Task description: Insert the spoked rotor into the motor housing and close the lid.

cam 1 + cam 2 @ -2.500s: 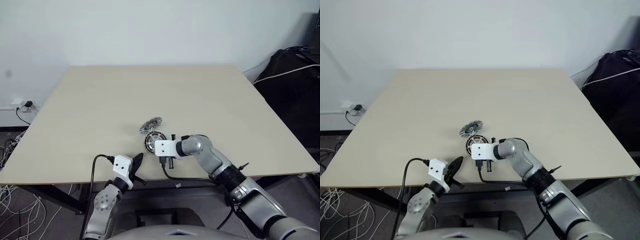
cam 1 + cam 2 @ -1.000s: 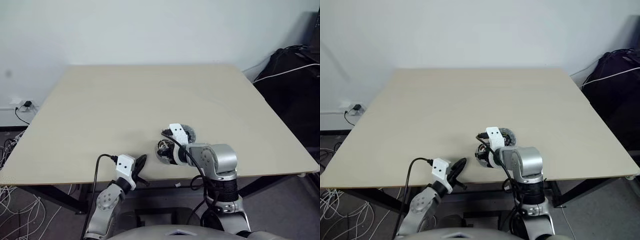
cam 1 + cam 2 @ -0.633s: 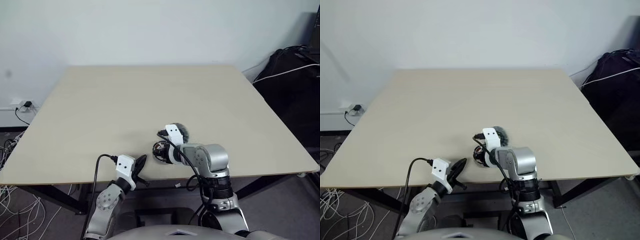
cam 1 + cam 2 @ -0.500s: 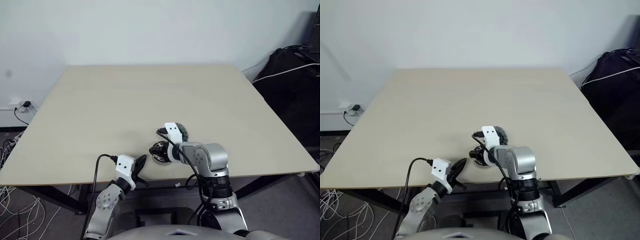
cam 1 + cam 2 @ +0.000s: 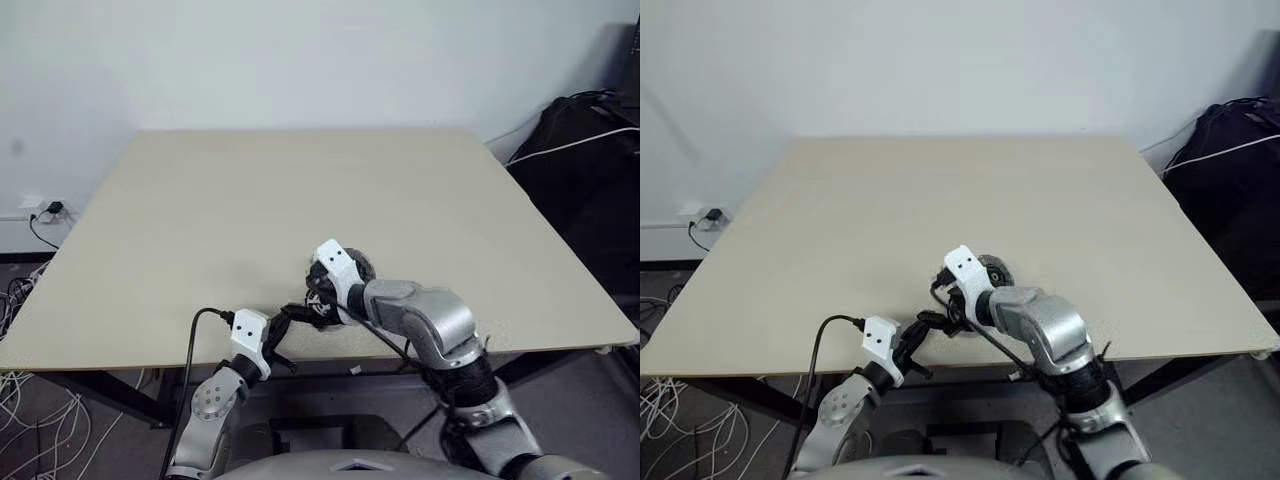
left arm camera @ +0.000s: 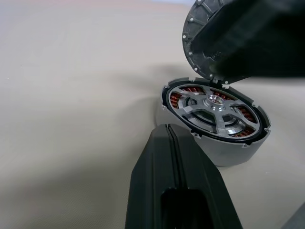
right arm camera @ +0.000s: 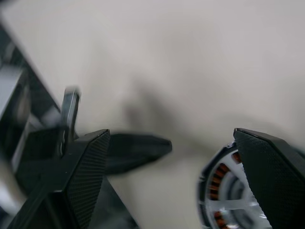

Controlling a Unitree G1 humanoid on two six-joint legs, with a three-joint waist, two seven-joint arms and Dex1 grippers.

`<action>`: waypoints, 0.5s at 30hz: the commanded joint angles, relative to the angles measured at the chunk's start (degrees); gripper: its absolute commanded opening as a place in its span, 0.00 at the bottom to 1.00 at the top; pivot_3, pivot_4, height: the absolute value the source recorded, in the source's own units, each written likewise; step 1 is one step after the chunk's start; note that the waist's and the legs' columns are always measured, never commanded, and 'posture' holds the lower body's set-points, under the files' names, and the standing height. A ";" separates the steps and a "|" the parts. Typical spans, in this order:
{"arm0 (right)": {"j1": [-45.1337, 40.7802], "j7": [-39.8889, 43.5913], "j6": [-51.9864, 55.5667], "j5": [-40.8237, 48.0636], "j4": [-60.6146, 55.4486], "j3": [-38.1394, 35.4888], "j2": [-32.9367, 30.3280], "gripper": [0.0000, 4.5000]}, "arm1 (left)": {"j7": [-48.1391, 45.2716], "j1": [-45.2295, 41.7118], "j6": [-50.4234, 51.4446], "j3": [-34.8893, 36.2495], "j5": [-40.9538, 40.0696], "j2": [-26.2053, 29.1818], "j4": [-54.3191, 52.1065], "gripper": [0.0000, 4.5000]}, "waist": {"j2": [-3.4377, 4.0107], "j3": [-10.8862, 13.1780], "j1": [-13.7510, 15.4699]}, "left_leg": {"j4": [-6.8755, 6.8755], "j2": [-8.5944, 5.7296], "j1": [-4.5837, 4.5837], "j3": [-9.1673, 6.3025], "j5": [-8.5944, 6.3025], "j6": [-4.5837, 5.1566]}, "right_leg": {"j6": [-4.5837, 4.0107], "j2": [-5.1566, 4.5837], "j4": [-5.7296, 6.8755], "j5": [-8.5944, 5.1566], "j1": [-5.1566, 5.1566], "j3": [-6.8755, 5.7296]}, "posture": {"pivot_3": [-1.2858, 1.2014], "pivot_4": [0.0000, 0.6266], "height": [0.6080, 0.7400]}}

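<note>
The rotor (image 6: 214, 107) already sits in the housing (image 6: 238, 150). Its silver spokes lie flat inside the ring of copper windings, with the hub at the centre. So I judge the first step done and the closing step in hand.

The housing stands on the worktop (image 6: 71, 71) close to its near edge, at about 6 o'clock from the worktop's middle. The lid (image 6: 198, 28) is not on yet. It stands tilted on edge just beyond the housing, at about 1 o'clock from it, with its studded rim showing. One dark finger of my right hand (image 7: 169, 138) partly covers it, and I cannot tell whether that finger touches it.

My right hand hangs over the housing with its fingers spread wide and nothing between them. My left hand (image 6: 164, 138) is pressed fully closed and empty. It lies low at about 8 o'clock from the housing, near it but apart, pointing toward it.

Next, I think the right hand has to take the lid by its rim, bring it level over the rotor and centre its hub on the rotor's hub. Then it should lower the lid squarely so the rim seats all round. A tilted lid could catch on the housing edge or push the housing along the worktop, so the left hand might brace the housing.

I can read no brand, label or writing on any part.
</note>
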 commanded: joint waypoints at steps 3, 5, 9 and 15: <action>-2.49 7.02 -19.97 -8.82 0.65 10.54 -9.99 0.99 | -0.32 -0.97 -0.94 0.07 -0.19 -0.08 -0.13 0.00 | -0.05 0.03 -0.06 | 0.00 0.00 0.00 0.02 -0.01 0.01 | 0.01 0.01 -0.05 0.01 0.00 0.00 | 0.52 0.00 1.00; -2.94 8.77 -23.59 -10.63 2.13 11.87 -11.84 0.99 | -0.34 -0.99 -0.95 0.05 -0.21 -0.08 -0.09 0.00 | -0.06 0.03 0.00 | 0.00 0.01 0.00 0.04 0.00 0.01 | 0.02 0.02 -0.04 0.01 0.00 0.01 | 0.52 0.00 1.00; -4.10 12.44 -28.06 -13.33 4.63 13.32 -14.33 0.99 | -0.25 -0.97 -0.86 0.08 -0.19 -0.11 -0.21 0.00 | -0.09 0.03 0.23 | 0.00 0.01 0.01 0.04 0.00 0.01 | 0.03 0.01 -0.06 0.03 0.03 0.01 | 0.52 0.00 1.00; -5.57 18.18 -34.75 -18.79 6.80 15.95 -18.39 0.99 | -0.05 -0.86 -0.73 0.12 -0.14 -0.12 -0.50 0.00 | -0.09 0.03 0.73 | 0.00 0.01 -0.01 0.05 -0.04 0.08 | 0.04 0.00 -0.19 0.04 0.06 0.00 | 0.52 0.00 1.00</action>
